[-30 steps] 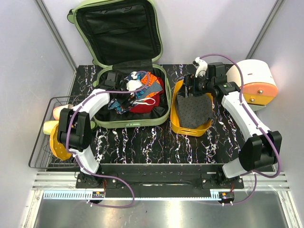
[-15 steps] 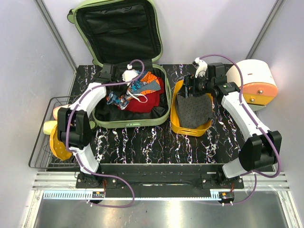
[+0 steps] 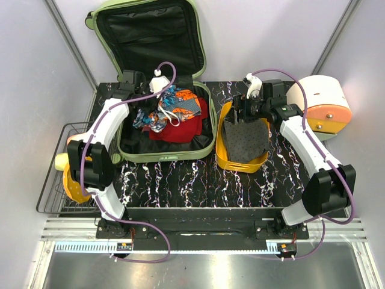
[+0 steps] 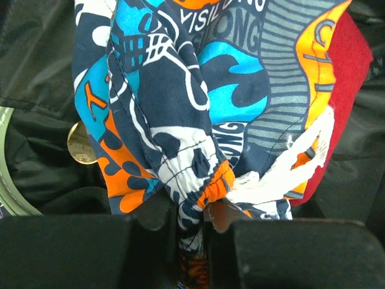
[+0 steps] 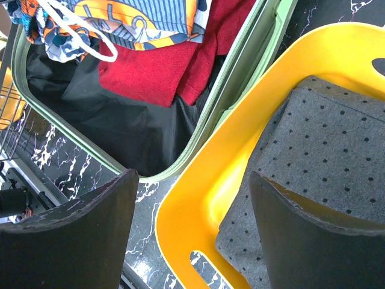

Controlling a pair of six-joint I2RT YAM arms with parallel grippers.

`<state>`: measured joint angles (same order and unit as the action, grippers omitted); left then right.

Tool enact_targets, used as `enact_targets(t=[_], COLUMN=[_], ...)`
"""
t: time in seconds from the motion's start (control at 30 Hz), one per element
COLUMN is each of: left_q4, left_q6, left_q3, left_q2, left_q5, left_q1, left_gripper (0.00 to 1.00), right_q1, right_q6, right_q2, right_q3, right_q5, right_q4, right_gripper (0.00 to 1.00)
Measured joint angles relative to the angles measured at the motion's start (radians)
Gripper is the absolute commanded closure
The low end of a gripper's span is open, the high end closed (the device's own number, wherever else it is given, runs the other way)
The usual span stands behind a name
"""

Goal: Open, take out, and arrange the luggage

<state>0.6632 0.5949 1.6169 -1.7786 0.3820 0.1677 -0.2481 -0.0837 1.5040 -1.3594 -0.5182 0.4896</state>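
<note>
The left gripper point(image 4: 192, 212) is closed tight on a fold of the patterned cloth point(image 4: 180, 108), which is blue, orange and white. A second ago it was low over the clothes with wide jaws; now it is farther back, near the lid point(image 3: 150, 36), and the cloth is drawn along with it. The suitcase point(image 3: 165, 155) sits open at the back left of the counter point(image 3: 180, 180), with a red garment point(image 3: 183, 129) on its black lining. The right gripper point(image 5: 192, 211) has not moved. It is wide open and holds nothing, over the yellow tray point(image 5: 240, 144) just beside the suitcase, where a grey dotted cloth point(image 5: 337, 156) lies.
</note>
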Motion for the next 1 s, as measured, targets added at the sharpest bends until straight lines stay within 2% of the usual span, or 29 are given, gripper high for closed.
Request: enact_targets(t=[0.3,0.33,0.43,0.47,0.73,1.0], left_q4=[-0.035,-0.037,-0.035,-0.028,0.009,-0.024], left_q6=[-0.047,-0.051,-0.055,-0.06,-0.075,-0.117], left_q3=[-0.021,-0.025,-0.025,-0.025,-0.018,0.007], left_q2=[-0.01,-0.019,-0.053,-0.066,-0.104,-0.148], left_q5=[-0.048,-0.051,-0.04,-0.027,0.061,0.019], left_q1=[0.042,0.049,0.06,0.062,0.061,0.064], left_gripper=[0.41,0.3,0.15,0.02,0.01,0.01], right_q1=[0.0,0.0,0.0,0.0,0.0,0.0], right_q6=[0.0,0.0,0.0,0.0,0.001,0.001], right_q2=[0.001,0.001,0.001,0.001,0.001,0.003], right_q3=[0.005,0.005,0.007,0.008,0.022,0.022], right_q5=[-0.009,-0.009,-0.012,-0.015,-0.019,-0.023], right_q4=[-0.014,-0.015,-0.015,-0.015,-0.014,-0.015], right_gripper=[0.17,0.17,0.17,0.17,0.17,0.16])
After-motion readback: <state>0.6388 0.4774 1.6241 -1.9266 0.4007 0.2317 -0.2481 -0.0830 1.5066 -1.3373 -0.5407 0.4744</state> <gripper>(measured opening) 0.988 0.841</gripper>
